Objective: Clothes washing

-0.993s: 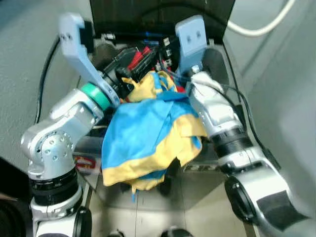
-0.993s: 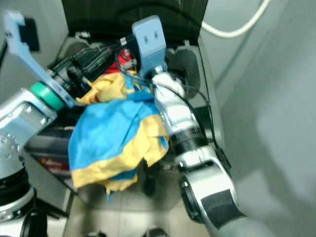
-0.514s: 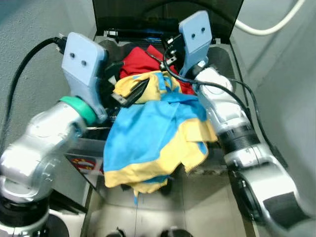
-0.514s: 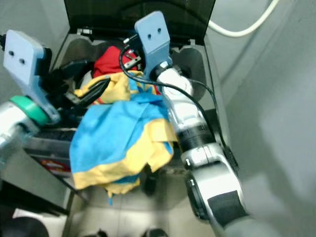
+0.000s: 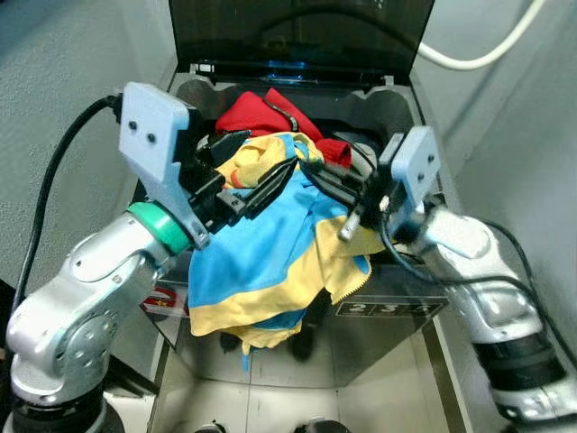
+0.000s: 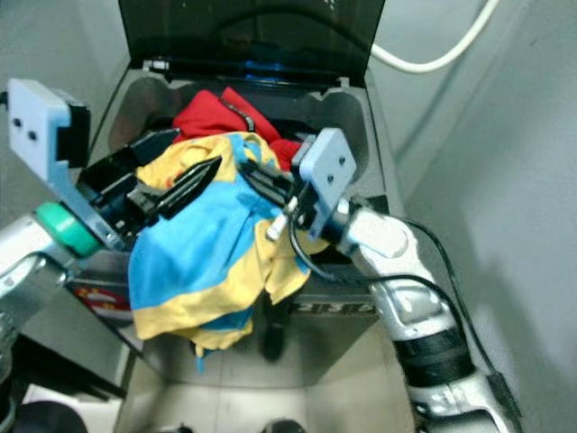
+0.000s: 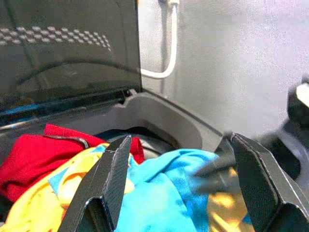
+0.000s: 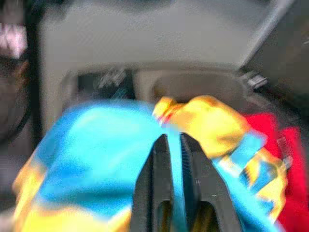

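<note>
Two tools over washer [image 5: 397,117] | left tool [image 7: 176,179] spread wide above crumpled blue-yellow cloth [image 5: 261,253] | right tool [image 8: 173,145] hovers over cloth | red garment [image 5: 261,115] behind

Top-loading washing machine [image 5: 383,311] sits centre frame with its dark lid [image 5: 297,32] standing up at the top edge, tub open. A red garment [image 5: 261,113] lies heaped in the opening toward the upper middle, and a blue-and-yellow cloth [image 5: 261,253] is piled in front of it, spilling over the machine's front rim and hanging down the front panel at lower centre.
</note>
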Robot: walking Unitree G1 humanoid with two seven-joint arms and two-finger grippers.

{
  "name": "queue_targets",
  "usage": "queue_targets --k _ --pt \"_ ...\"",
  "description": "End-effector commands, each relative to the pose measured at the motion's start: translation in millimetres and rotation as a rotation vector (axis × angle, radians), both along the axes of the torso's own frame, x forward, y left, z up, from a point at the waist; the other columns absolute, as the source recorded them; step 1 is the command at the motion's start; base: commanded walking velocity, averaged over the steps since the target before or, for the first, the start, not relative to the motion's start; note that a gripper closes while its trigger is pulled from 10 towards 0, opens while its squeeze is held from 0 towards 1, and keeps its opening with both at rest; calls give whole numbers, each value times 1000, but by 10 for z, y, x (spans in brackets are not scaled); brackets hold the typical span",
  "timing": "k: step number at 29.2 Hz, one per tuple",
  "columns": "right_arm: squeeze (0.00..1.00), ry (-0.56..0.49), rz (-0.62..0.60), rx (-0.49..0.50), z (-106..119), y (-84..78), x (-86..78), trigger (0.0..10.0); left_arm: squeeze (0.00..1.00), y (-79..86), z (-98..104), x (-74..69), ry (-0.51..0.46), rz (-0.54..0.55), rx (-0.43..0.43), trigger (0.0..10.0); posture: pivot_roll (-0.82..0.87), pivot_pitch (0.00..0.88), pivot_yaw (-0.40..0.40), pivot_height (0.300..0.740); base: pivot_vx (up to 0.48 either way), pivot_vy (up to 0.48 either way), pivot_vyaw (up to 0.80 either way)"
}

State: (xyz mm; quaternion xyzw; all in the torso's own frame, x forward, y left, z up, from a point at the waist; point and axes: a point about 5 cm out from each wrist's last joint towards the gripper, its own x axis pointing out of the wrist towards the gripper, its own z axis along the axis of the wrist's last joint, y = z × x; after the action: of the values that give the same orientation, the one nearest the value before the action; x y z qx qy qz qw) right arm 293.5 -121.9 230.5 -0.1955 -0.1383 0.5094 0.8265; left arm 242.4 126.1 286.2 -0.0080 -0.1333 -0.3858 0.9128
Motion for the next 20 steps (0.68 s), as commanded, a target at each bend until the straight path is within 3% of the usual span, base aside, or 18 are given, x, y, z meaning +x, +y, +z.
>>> queue_targets --k 1,10,11,20 --pt "1000 5 64 -76 -29 52 -93 10000 0 -10 22 -12 -36 -16 3 10000 -19 0 18 740 0 0 0" --pt "1000 9 109 -210 -142 96 -122 10000 0 -25 8 -23 -36 -21 5 10000 -16 0 11 740 0 0 0" --pt "0 8 104 -237 -188 127 -108 10000 0 -27 6 -36 -22 -23 1 10000 -11 0 7 740 0 0 0" --pt "0 14 104 -299 -288 155 -95 10000 0 -11 -6 -33 5 -31 -2 10000 -11 0 7 740 0 0 0"
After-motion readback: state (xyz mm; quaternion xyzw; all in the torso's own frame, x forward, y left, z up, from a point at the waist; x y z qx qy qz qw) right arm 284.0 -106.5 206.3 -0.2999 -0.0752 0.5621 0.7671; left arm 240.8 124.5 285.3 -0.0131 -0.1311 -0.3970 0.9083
